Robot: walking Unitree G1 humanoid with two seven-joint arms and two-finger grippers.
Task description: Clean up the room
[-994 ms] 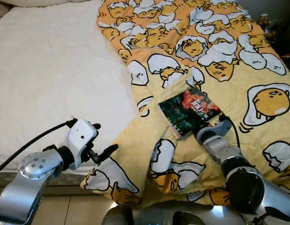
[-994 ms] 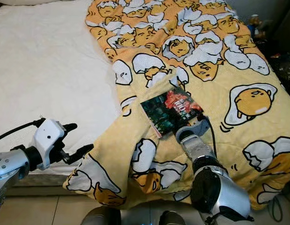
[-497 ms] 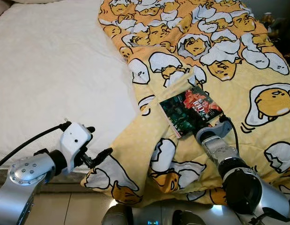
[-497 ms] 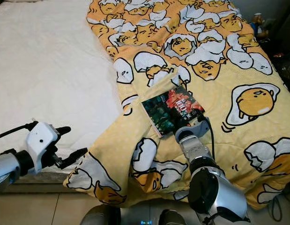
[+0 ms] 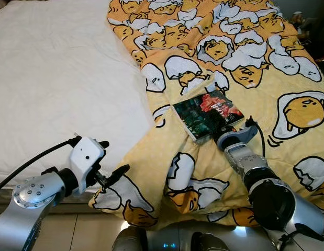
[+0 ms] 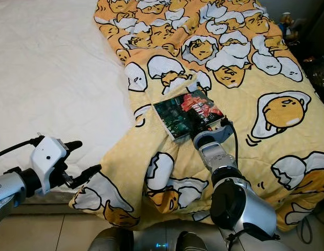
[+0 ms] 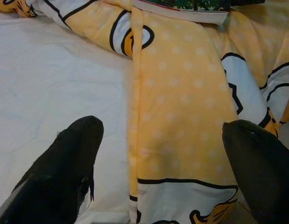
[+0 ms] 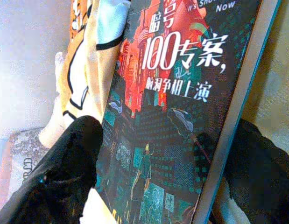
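Book [image 5: 206,113]: a paperback with a dark teal and black cover is lying tilted on the yellow quilt, its near edge raised, turned at an angle to the bed's edge. A red and orange patch is showing toward its far end, with white printed characters and the number 100 across it [image 8: 181,70]. The lower part of the cover is showing a dark city scene in green and blue. The pale page edges are facing the robot's side.

Where the book is: it is sitting just beside the quilt's folded edge, near the middle of the bed's near half.

Right gripper [image 5: 220,125]: it is reaching over the quilt to the book's near corner. In the right wrist view one black finger [image 8: 60,177] is lying at one side of the cover and the other [image 8: 261,158] beyond the page edge, so the fingers are spread with the book between them. Whether they are pressing on it, I cannot tell.

Left gripper [image 5: 112,159]: it is hovering at the bed's near edge, by the quilt's hanging corner. Its two fingers [image 7: 65,168] are spread wide, with the quilt's hem between them and nothing pinched.

Quilt [image 5: 256,68]: yellow, printed with egg-yolk cartoon figures and white eggshells, it is covering the right half of the bed.

Sheet [image 5: 57,78]: white and lightly wrinkled, it is lying bare on the left half.
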